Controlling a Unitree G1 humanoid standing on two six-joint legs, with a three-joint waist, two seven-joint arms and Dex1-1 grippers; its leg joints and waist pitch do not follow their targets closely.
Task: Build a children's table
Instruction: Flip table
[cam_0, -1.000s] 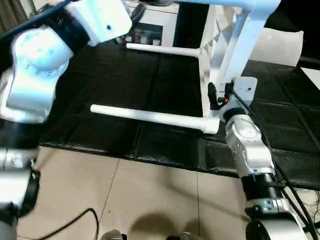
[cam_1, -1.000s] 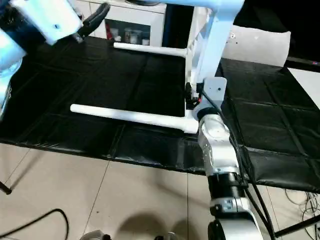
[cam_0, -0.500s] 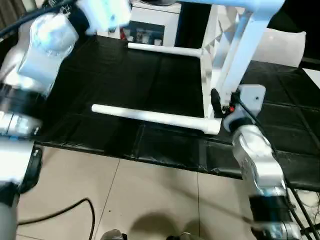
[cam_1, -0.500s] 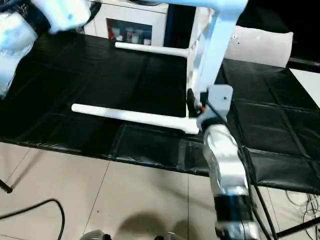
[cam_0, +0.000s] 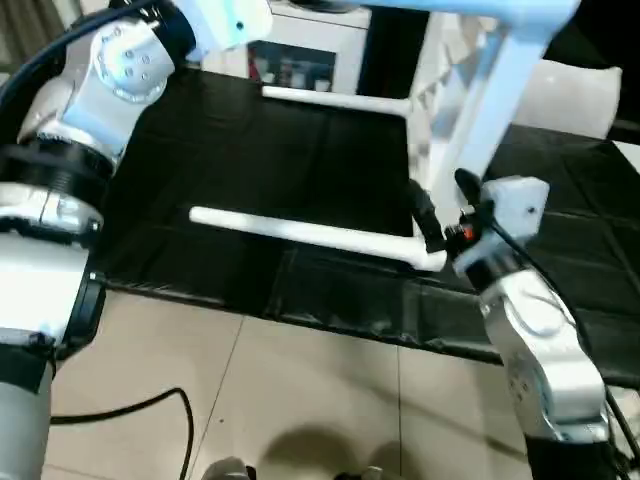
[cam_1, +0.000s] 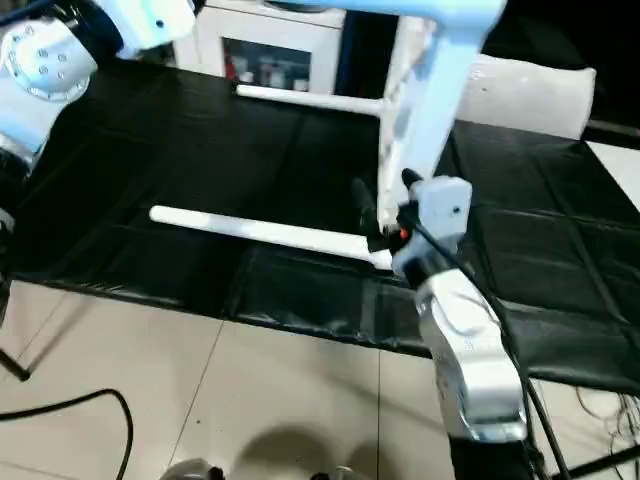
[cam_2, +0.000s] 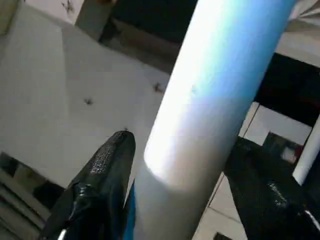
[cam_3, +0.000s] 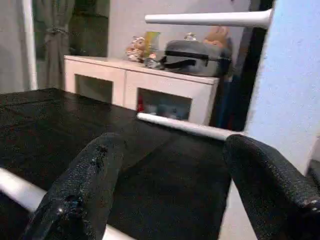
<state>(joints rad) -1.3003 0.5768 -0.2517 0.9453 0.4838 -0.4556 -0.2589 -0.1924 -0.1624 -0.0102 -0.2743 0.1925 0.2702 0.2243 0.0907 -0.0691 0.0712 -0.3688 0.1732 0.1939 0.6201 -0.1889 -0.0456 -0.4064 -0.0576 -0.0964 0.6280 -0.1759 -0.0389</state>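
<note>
1. Right gripper (cam_0: 442, 205); nearest item; our fingers (cam_3: 85, 195) stand wide apart with nothing between them; poised just beside the socket end of the nearest leg, next to the tabletop's edge.
2. Nearest leg (cam_0: 300, 232); long white tube lying level just over the black mat (cam_0: 250, 150); its thick end meets the tabletop's lower corner; we judge it fitted.
3. Tabletop (cam_0: 480, 110); white, standing on edge near the mat's middle, ribbed underside towards the legs.
4. Far leg (cam_0: 335, 98); second level tube, joined to the tabletop further back; we judge it fitted too.
5. Upper leg (cam_2: 210, 100); raised tube; our left gripper (cam_2: 175, 170) straddles it, one black finger on each side; contact we cannot tell.
6. Remaining: the fourth leg is joined high on the tabletop's far side; the table is yet to be set upright.
</note>
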